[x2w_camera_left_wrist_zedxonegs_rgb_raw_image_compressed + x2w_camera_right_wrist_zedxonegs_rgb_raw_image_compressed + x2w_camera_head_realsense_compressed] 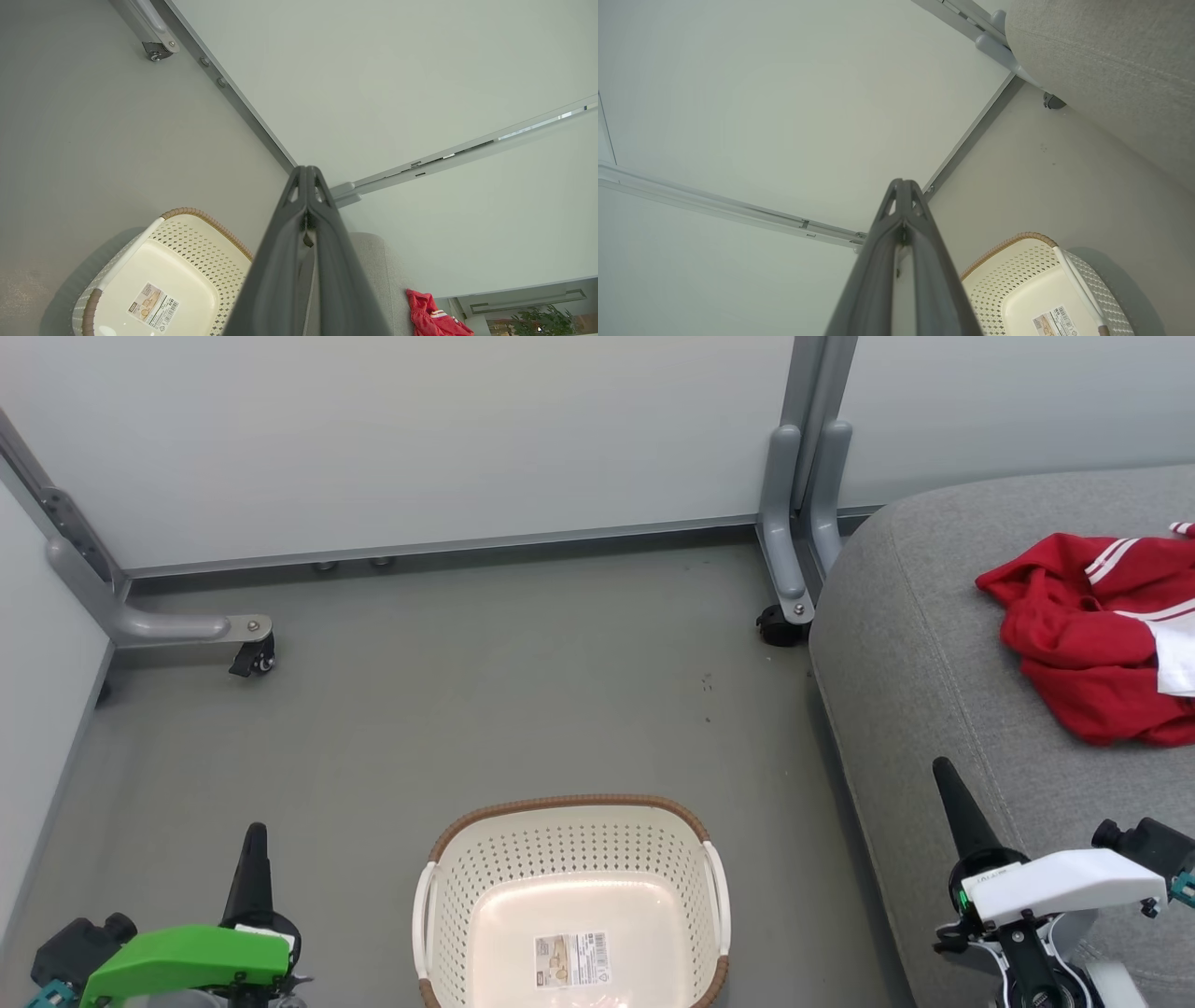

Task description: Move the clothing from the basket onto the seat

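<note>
Your left gripper [255, 833] and right gripper [943, 773] hang low on either side of the basket [569, 800], each with its two dark fingers pressed together into a single point. The left wrist view shows the left gripper [307, 171] with its tips meeting, and the right wrist view shows the right gripper [903, 183] the same way.

The basket stands on the grey floor [467, 691] between them, to the right of your left gripper and to the left of your right. Its cream bottom is bare around the paper label [571, 959]. From the left wrist the basket [205, 217] lies below and left of the fingers. From the right wrist it [1008, 242] lies below and right of them.

The clothing [1083, 635] lies on the seat [915, 644], ahead of your right gripper and off to its right, well apart from the fingertips. It is a crumpled red heap with white stripes and a white panel, and you cannot tell one garment from another in it. The seat's rounded near edge passes just beside your right gripper. Whether they touch cannot be told.

From the left wrist, the clothing [434, 317] is a small red patch on the seat [373, 261], far to the right of the fingers. Ahead of both grippers, pale partition panels [420, 439] stand on grey feet with casters [254, 658].
</note>
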`<state>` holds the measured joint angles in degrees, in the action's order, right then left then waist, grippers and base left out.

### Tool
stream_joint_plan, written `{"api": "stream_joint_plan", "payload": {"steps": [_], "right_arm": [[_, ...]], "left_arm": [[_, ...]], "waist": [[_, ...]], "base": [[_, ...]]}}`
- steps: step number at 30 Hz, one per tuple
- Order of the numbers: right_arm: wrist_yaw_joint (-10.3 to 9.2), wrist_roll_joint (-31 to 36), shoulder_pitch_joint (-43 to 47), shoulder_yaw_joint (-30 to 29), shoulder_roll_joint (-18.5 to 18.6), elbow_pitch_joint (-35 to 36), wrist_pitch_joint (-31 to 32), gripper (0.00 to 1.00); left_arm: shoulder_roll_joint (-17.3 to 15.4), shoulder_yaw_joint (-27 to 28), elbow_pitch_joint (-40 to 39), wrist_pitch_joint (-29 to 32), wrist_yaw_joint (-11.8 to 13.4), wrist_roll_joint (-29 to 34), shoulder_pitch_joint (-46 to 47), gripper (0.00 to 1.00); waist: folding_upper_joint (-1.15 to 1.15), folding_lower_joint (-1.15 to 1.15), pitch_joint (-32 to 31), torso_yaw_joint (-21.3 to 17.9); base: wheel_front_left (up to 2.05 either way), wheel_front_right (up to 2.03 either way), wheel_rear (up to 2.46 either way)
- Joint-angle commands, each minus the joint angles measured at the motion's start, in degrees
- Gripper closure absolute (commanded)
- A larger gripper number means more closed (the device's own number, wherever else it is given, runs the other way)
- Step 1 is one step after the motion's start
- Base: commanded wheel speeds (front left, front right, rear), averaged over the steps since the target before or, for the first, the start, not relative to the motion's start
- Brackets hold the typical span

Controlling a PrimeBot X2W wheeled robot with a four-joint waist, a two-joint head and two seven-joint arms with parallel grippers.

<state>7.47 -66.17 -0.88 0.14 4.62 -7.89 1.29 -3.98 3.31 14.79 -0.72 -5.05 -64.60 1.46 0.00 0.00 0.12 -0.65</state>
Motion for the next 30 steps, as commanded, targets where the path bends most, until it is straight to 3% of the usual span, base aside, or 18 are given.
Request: {"api": "stream_joint_plan", "payload": {"steps": [1, 30], "right_arm": [[0.03, -1.7, -1.4, -0.4, 0.4, 0.1, 0.2, 1.0], [0.04, -16.5, -3.6, -2.6, 0.2, -3.4, 2.0, 1.0]], "left_arm": [[0.1, 0.3, -0.7, 0.4, -0.4, -1.7, 1.5, 1.0], [0.6, 2.0, -0.8, 4.3, -1.6, -16.3, 3.6, 1.0]], "waist": [[0.0, 0.0, 0.0, 0.0], [0.0, 0.0, 0.0, 0.3]], "base": [[0.0, 0.0, 0.0], [0.0, 0.0, 0.0]]}}
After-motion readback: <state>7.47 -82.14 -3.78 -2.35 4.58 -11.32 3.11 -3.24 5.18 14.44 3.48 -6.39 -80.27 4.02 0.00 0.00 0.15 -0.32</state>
